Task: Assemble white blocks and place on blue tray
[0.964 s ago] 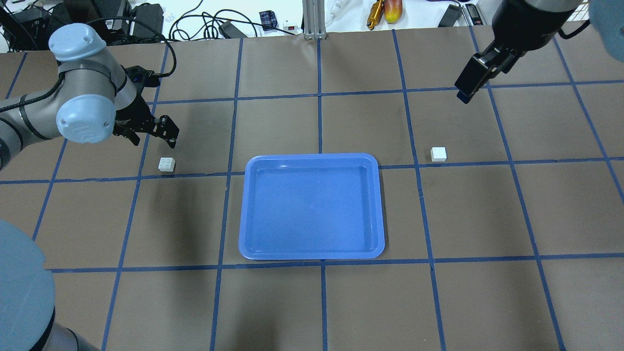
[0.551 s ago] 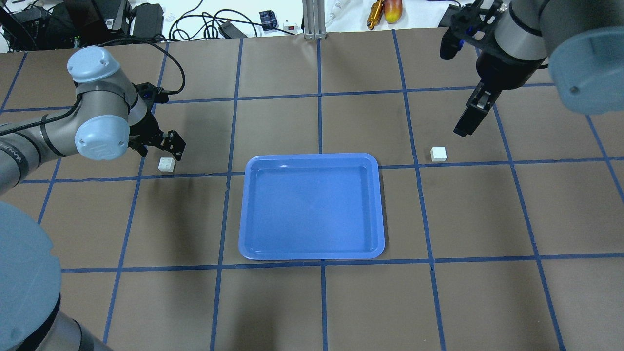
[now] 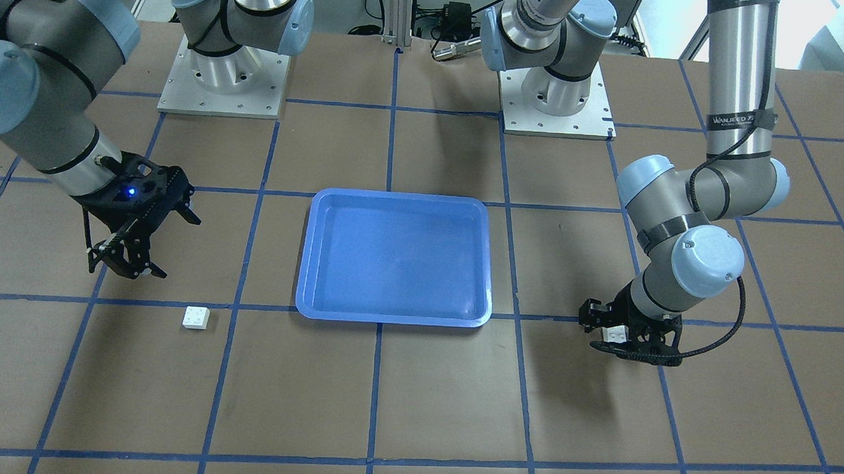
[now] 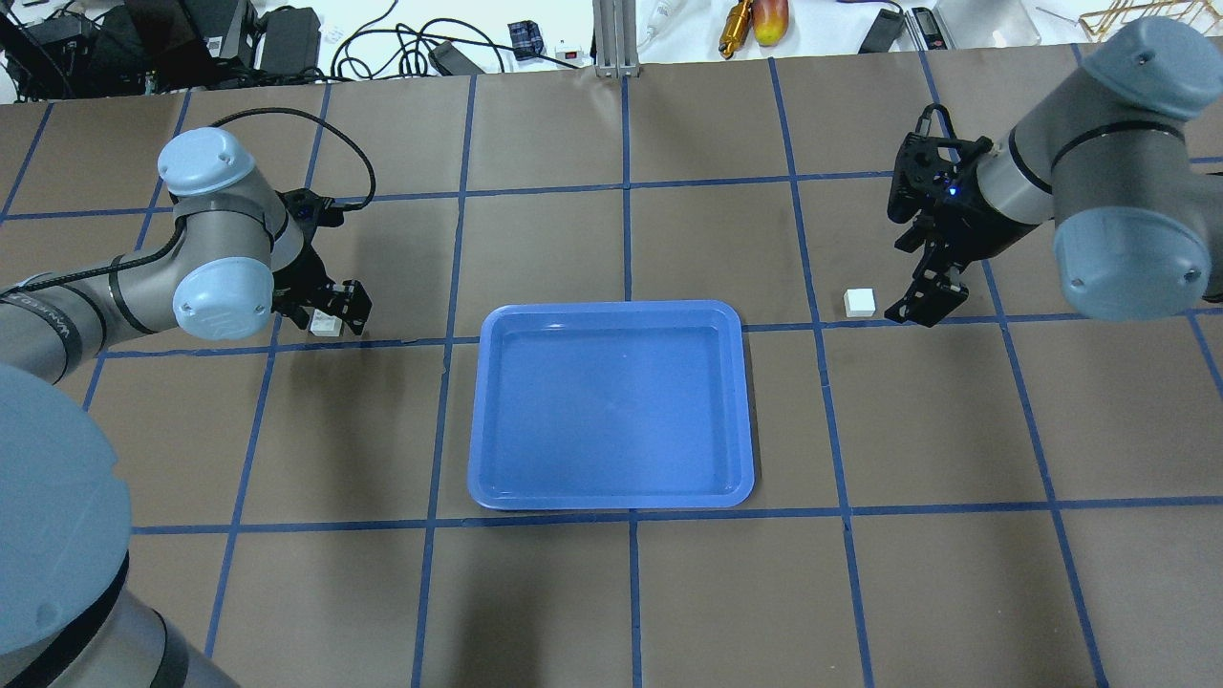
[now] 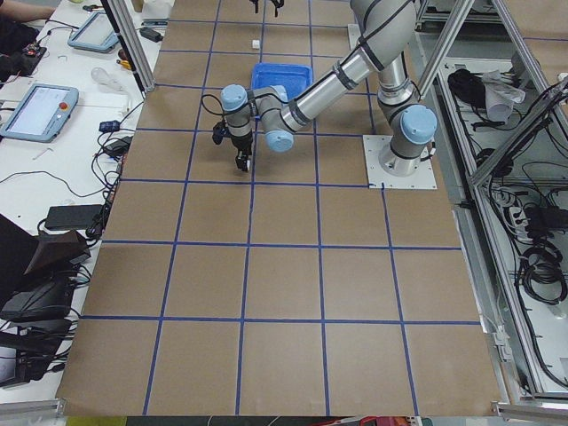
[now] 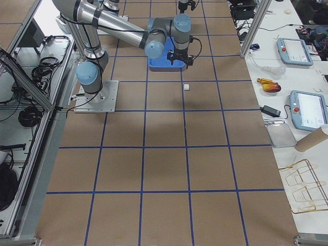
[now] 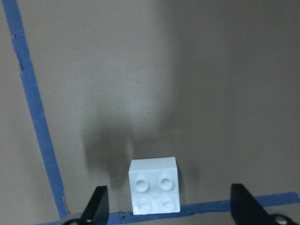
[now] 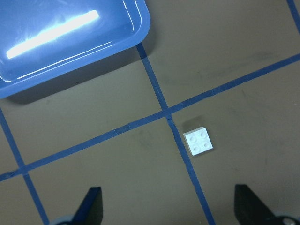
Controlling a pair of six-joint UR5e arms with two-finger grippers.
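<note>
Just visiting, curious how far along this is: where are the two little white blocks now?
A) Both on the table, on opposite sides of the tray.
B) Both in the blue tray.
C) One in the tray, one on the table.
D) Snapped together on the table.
A: one white block lies on the table on one side of the blue tray, the other white block on the opposite side.

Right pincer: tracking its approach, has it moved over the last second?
Yes: in the overhead view the right pincer came down toward the table, ending just right of the white block.
</note>
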